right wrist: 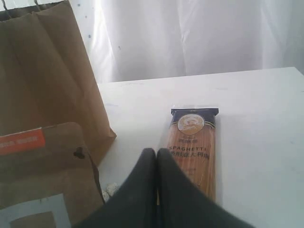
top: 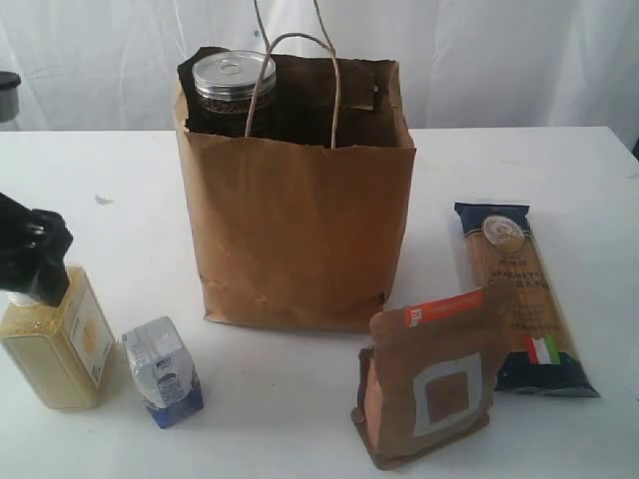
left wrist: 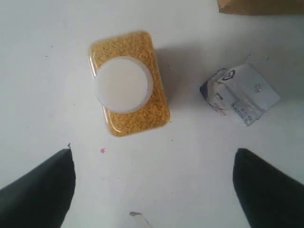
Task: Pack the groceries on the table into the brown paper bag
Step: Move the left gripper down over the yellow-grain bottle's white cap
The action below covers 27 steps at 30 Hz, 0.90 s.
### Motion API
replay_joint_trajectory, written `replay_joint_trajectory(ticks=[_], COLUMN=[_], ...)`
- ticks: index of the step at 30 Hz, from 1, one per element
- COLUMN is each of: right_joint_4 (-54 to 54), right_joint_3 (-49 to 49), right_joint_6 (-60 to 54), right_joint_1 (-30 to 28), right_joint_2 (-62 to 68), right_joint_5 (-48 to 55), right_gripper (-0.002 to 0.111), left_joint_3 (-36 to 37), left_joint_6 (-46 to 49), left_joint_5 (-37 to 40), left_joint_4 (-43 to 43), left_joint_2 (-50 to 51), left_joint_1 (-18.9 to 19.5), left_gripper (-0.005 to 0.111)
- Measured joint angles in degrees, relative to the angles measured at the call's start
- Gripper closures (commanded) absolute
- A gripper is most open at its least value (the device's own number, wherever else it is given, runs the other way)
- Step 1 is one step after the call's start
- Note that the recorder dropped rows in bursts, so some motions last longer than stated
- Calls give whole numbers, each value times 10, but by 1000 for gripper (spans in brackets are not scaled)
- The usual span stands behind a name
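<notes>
We start with the white bench (top: 519, 180), which carries everything. At its centre the brown paper bag (top: 300, 230) stands upright, mouth open to 12 o'clock. A clear jar with a silver lid shows at its rim.

At about 4 o'clock from the bag, the spaghetti packet (top: 519, 299) lies flat, its long axis running from 11 to 5 o'clock. The brown pouch (top: 434, 384) stands at 5 o'clock, just beside the packet.

At 8 o'clock stands the bottle (top: 60, 344) of yellow grain. It is upright, cap up, with its long axis vertical. The small carton (top: 165, 374) is just beside it at 7 o'clock.

The left pincer (left wrist: 153, 156) hangs above the bottle, spread wide and holding nothing. The right pincer (right wrist: 156, 153) is closed and empty, near the pouch and packet.

We judge the step in hand to be taking the bottle. From above, it sits off-centre between the fingers. We should centre over the white cap first, then lower and close across the narrower faces. We should grip the body rather than the cap and stay clear of the carton.
</notes>
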State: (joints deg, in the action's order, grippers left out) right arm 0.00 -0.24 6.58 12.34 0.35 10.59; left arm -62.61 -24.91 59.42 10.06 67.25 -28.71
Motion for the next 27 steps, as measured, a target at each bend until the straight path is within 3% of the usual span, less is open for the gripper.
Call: replay_joint_trajectory(ticks=[13, 27], right_joint_4=[0, 0], right_joint_3=[0, 0], right_joint_6=[0, 0], right_joint_1=[0, 0], right_joint_2=[0, 0], right_joint_5=[0, 0], right_gripper=[108, 108], left_joint_3=[53, 54], left_joint_6=[-90, -126], left_joint_5=[-79, -115], left_joint_4=[67, 115], left_joint_2=[5, 107], left_joint_1=[0, 0], left_gripper=[18, 18])
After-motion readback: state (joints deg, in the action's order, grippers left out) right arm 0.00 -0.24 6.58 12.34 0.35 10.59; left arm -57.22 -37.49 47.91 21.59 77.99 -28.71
